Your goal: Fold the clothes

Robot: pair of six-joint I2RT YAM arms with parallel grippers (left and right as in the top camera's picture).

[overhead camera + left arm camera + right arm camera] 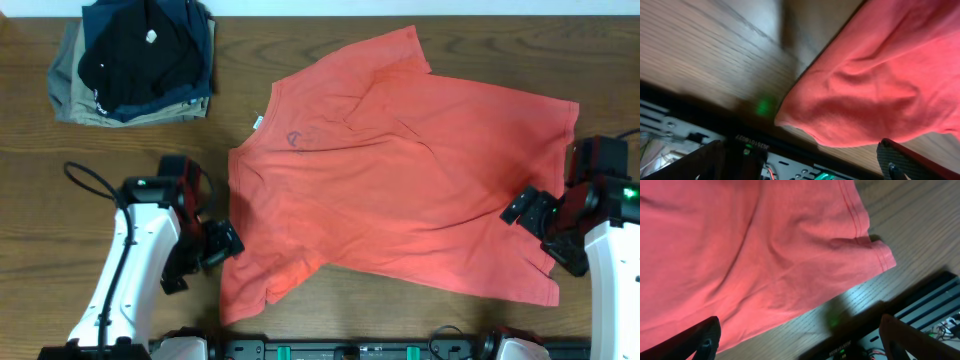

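The T-shirt [400,170] is spread mid-frame; the left gripper [224,243] at lower left and right gripper [529,208] at right are seen released

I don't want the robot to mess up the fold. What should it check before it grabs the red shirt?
1. T-shirt spread out on the table: ok, only light wrinkles.
2. Left gripper open, holding nothing: ok, at the shirt's edge.
3. Right gripper open, holding nothing: ok, near the hem.
4. Folded stack apart from the shirt: ok.
5. Enough cloth within either grip to pinch: cannot tell.
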